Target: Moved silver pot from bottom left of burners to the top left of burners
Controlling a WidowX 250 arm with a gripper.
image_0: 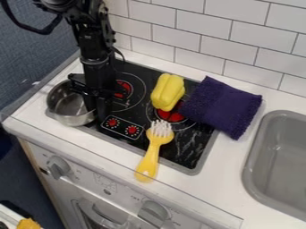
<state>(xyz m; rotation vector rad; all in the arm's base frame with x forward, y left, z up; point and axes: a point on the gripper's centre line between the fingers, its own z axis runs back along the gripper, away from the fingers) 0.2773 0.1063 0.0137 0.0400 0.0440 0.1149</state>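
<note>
Camera view: silver pot (71,107) at frame left, on left edge of stove (185,151). Pincer (97,109) hangs at its right rim, likely for a wall grip; can't tell if spread or pinching.

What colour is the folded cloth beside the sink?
Dark purple; the cloth shows best in the camera view.

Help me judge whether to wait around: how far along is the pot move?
Done, it seems: only getting the gripper to the silver pot, at its right side. In hand: probably the grasp, though a firm hold can't be confirmed. Left: the pot sits at the stove's left edge, so placing it on the top left burner remains.
</note>
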